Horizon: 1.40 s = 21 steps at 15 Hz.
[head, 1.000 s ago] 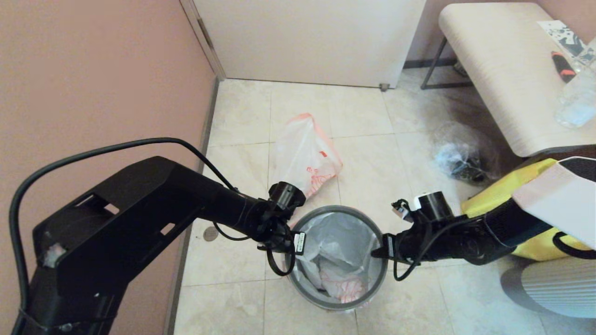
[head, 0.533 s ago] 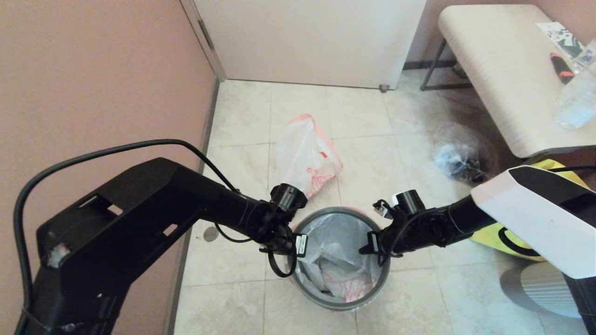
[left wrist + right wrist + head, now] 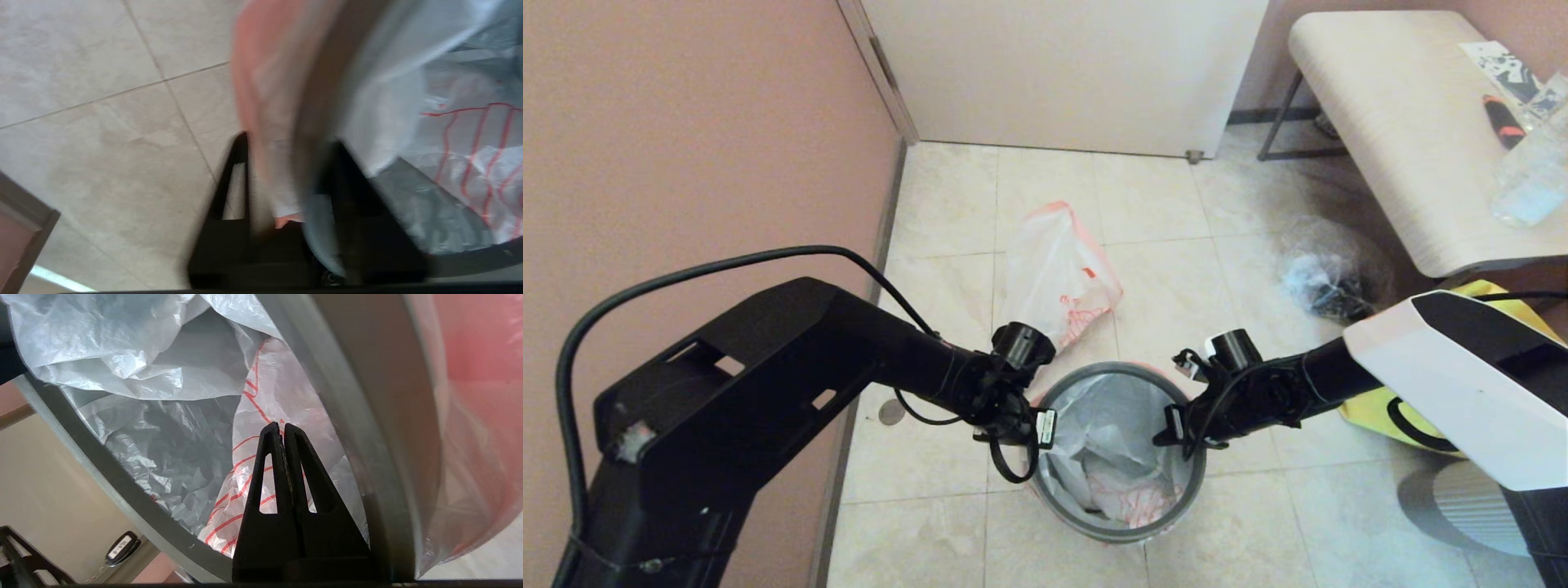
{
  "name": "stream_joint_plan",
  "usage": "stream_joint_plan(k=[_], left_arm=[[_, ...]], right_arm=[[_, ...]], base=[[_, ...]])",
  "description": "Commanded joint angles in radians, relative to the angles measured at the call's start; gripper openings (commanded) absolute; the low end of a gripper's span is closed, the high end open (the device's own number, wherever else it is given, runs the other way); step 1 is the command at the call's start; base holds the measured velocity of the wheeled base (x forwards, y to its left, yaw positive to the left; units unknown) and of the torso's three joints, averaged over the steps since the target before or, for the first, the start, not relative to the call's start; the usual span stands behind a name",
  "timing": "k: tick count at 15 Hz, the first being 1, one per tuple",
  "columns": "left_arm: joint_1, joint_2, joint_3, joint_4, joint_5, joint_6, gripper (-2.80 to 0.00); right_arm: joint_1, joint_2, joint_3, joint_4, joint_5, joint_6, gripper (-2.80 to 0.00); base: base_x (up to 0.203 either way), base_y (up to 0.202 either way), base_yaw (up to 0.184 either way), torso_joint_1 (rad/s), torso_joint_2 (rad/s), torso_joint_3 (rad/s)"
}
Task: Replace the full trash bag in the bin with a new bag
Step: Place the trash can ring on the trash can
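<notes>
Right gripper [image 3: 1168, 433] lower over bin [image 3: 1192, 482]

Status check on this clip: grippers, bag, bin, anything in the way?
Left gripper open astride the bin rim; right gripper shut, inside the rim. New bag lining bin, crumpled. Full trash bag on floor behind. Nothing in the way.

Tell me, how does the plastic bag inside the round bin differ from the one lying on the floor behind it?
The new bag lines the bin, spread open and crumpled, its edge folded over the grey rim; the full trash bag lies on the floor tiles beyond. The new bag carries large red striped line art; the full trash bag shows red line art too. Both are thin, translucent white plastic with pink-orange edges.
</notes>
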Motion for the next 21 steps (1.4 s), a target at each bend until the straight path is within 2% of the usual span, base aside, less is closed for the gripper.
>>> stream_joint_plan(k=[1, 3, 6, 8, 11, 14, 15, 17, 20, 21], left_arm=[[0.002, -0.022, 0.001, 0.004, 0.000, -0.002, 0.00], [0.003, -0.050, 0.011, 0.007, 0.000, -0.001, 0.00], [0.008, -0.145, 0.039, 0.008, -0.009, 0.023, 0.00], [0.010, -0.204, 0.059, 0.009, -0.038, 0.033, 0.00], [0.015, -0.196, 0.068, 0.009, -0.054, 0.036, 0.00], [0.015, -0.212, 0.067, 0.008, -0.081, 0.033, 0.00], [0.019, -0.227, 0.067, 0.008, -0.156, 0.030, 0.00], [0.048, -0.254, 0.071, 0.025, -0.362, 0.028, 0.00], [0.127, -0.237, 0.079, 0.029, -0.754, 0.045, 0.00], [0.157, -0.201, 0.080, 0.028, -0.846, 0.087, 0.00]], right_arm=[[0.014, -0.003, 0.003, -0.002, -0.013, 0.001, -2.80], [0.030, -0.007, 0.005, -0.002, -0.057, -0.002, -2.80], [0.059, -0.065, 0.032, -0.002, -0.061, -0.001, -2.80], [0.084, -0.119, 0.066, -0.003, -0.061, 0.001, -2.80], [0.129, -0.206, 0.176, -0.027, -0.055, 0.001, -2.80], [0.150, -0.232, 0.198, -0.050, -0.057, 0.003, -2.80], [0.152, -0.254, 0.198, -0.050, -0.056, 0.005, -2.80], [0.161, -0.288, 0.204, -0.045, -0.054, 0.008, -2.80], [0.156, -0.286, 0.208, -0.046, -0.053, 0.008, -2.80], [0.150, -0.274, 0.210, -0.049, -0.051, 0.008, -2.80]], base=[[0.000, 0.000, 0.000, 0.000, 0.00, 0.000], [0.000, 0.000, 0.000, 0.000, 0.00, 0.000], [0.000, 0.000, 0.000, 0.000, 0.00, 0.000], [0.000, 0.000, 0.000, 0.000, 0.00, 0.000], [0.000, 0.000, 0.000, 0.000, 0.00, 0.000], [0.000, 0.000, 0.000, 0.000, 0.00, 0.000], [0.000, 0.000, 0.000, 0.000, 0.00, 0.000], [0.000, 0.000, 0.000, 0.000, 0.00, 0.000], [0.000, 0.000, 0.000, 0.000, 0.00, 0.000], [0.000, 0.000, 0.000, 0.000, 0.00, 0.000]])
